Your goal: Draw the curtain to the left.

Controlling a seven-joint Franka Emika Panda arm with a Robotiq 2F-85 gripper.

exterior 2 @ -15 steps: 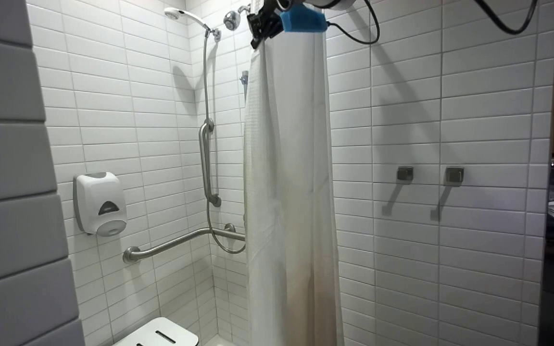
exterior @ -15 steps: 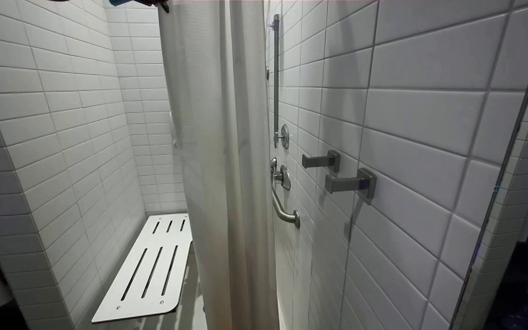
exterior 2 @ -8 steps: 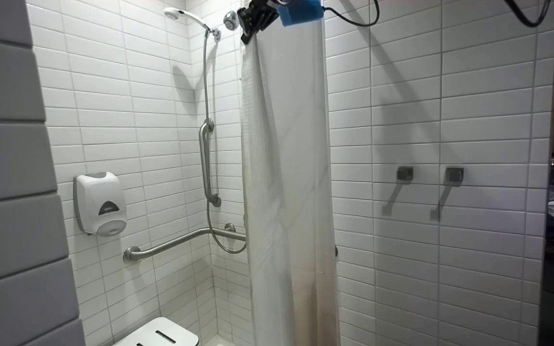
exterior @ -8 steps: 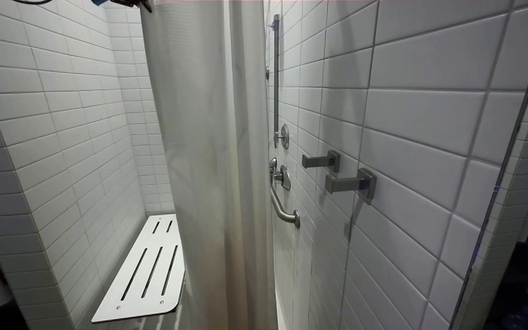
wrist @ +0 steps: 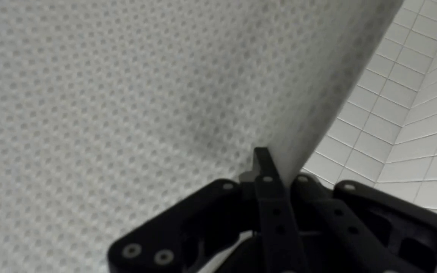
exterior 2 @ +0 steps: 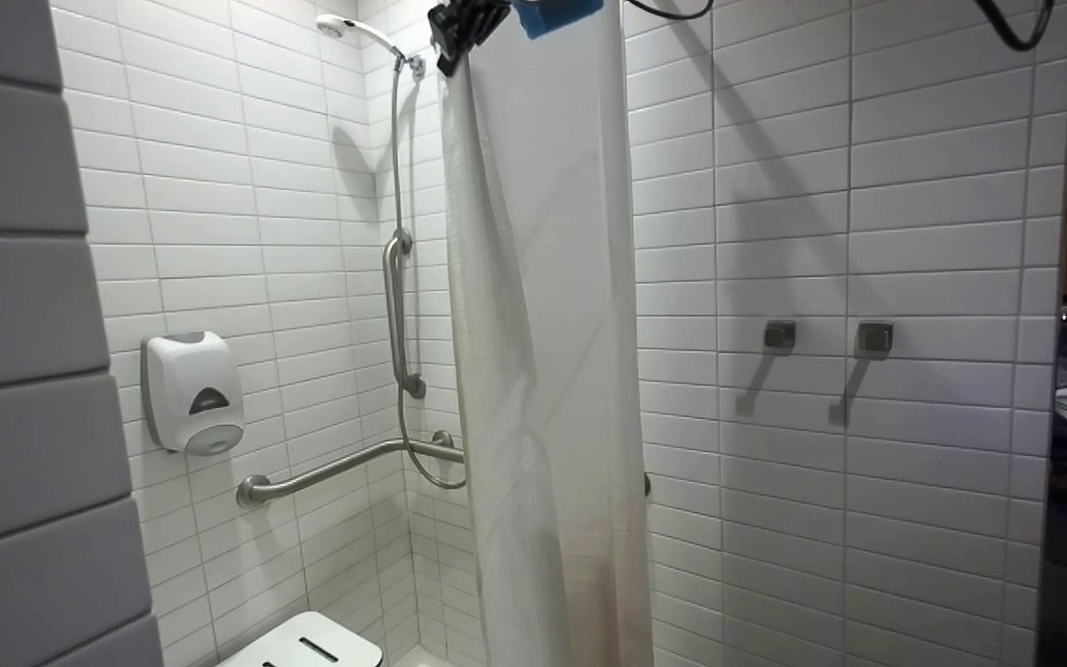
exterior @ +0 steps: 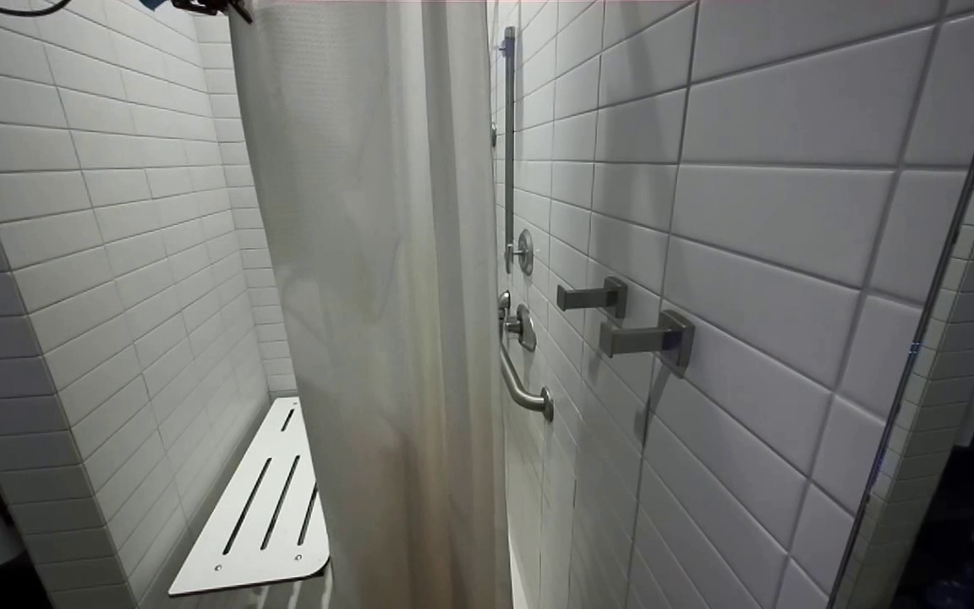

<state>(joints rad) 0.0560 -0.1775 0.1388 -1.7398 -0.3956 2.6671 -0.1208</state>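
The off-white curtain (exterior: 377,279) hangs in vertical folds and also shows in an exterior view (exterior 2: 557,306). Its right side lies by the tiled wall with the hooks. Its free left edge is pulled out at the top by my gripper (exterior 2: 452,63), which also shows at the top of an exterior view (exterior: 238,12). In the wrist view my gripper (wrist: 283,175) is shut on the curtain's edge, with the dotted fabric (wrist: 108,106) running between its fingers. The far fingertip is hidden by the cloth. The curtain's top and rail are out of view.
A white slotted bench (exterior: 259,499) stands along the left tiled wall (exterior: 140,245), partly behind the curtain. Two metal hooks (exterior: 639,338) stick out of the right wall. A grab bar (exterior 2: 339,468), a shower hose (exterior 2: 395,157) and a soap dispenser (exterior 2: 193,394) are inside the stall.
My gripper and the curtain's free edge have moved left in both exterior views. The curtain is spread wider and covers more of the bench. The grip on the cloth has stayed.
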